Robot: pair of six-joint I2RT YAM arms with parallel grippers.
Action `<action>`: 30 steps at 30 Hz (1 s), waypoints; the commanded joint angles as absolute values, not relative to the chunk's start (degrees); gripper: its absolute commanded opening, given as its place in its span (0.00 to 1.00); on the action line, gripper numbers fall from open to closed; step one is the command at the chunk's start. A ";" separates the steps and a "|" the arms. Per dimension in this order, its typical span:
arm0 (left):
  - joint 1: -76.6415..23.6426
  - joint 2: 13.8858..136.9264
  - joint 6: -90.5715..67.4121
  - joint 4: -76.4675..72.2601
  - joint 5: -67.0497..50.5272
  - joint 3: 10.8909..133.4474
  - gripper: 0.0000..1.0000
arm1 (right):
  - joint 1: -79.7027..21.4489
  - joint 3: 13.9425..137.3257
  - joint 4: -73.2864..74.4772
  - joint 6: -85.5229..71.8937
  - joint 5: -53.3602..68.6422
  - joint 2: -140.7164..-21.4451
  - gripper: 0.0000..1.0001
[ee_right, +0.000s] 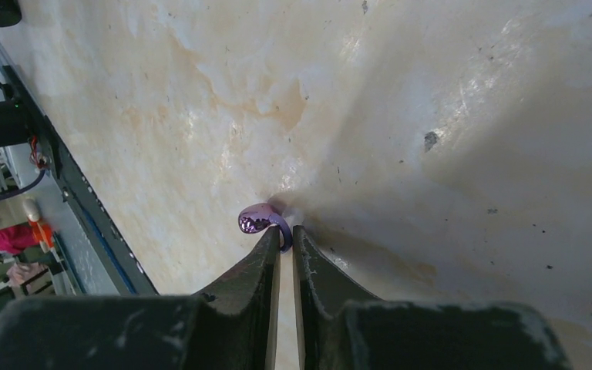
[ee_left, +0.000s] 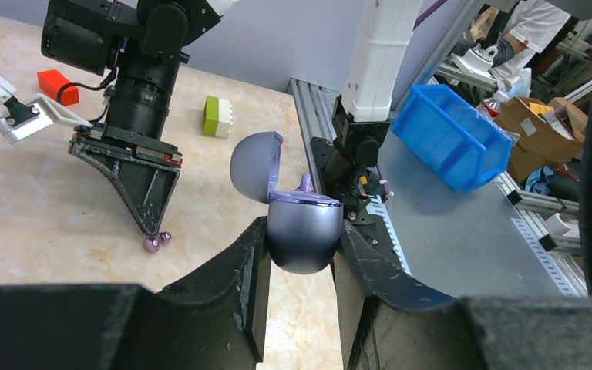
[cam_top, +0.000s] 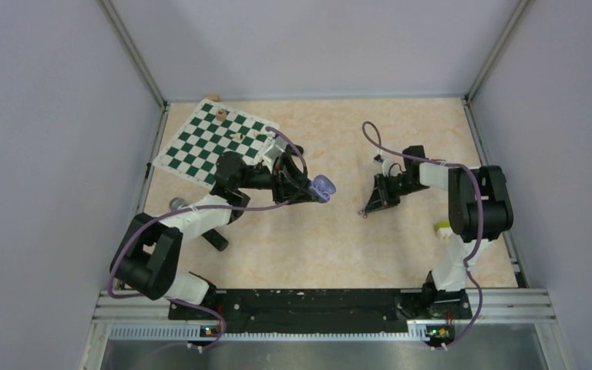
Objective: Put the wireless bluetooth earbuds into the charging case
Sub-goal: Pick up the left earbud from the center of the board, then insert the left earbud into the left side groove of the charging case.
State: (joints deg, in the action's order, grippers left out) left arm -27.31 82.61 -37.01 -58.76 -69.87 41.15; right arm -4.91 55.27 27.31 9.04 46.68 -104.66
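My left gripper (cam_top: 314, 190) (ee_left: 301, 235) is shut on the pale purple charging case (cam_top: 323, 186) (ee_left: 303, 231) and holds it above the table. Its lid (ee_left: 255, 165) stands open. A small purple stem (ee_left: 306, 183) sticks up from the case top. My right gripper (cam_top: 367, 210) (ee_right: 286, 231) points down at the table, its fingers closed on a glossy pale purple earbud (ee_right: 260, 219). The bud touches the table top. It also shows under the right fingertips in the left wrist view (ee_left: 153, 244). No black earbuds are in view.
A green-and-white chessboard (cam_top: 216, 142) with a few pieces lies at the back left. A dark object (cam_top: 216, 240) and a grey round thing (cam_top: 177, 203) lie near the left arm. A yellow-green block (cam_top: 440, 228) (ee_left: 217, 116) and a red block (ee_left: 54, 83) sit by the right arm.
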 commanded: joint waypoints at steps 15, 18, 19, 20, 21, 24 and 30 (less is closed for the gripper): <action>-27.12 81.64 -35.19 -58.41 -69.75 43.66 0.00 | -5.97 53.12 23.81 12.35 49.60 -93.23 0.03; -27.10 82.09 -35.15 -58.15 -69.27 43.71 0.00 | -6.02 51.69 20.70 11.31 48.54 -87.80 0.03; -27.15 82.20 -35.05 -58.06 -69.08 43.70 0.00 | -6.09 51.30 19.55 11.15 48.09 -86.20 0.03; -27.16 82.37 -35.13 -58.01 -68.94 43.72 0.00 | -6.18 50.94 18.80 10.90 47.44 -84.48 0.03; -27.14 82.48 -35.15 -57.91 -68.82 43.75 0.00 | -6.38 50.76 18.20 10.74 46.80 -82.73 0.03; -27.07 82.86 -35.29 -57.75 -68.19 43.76 0.00 | -7.11 50.41 15.94 10.04 43.81 -76.18 0.02; -27.10 83.55 -35.69 -57.80 -67.38 43.79 0.00 | -9.56 51.27 10.87 8.30 36.42 -63.37 0.02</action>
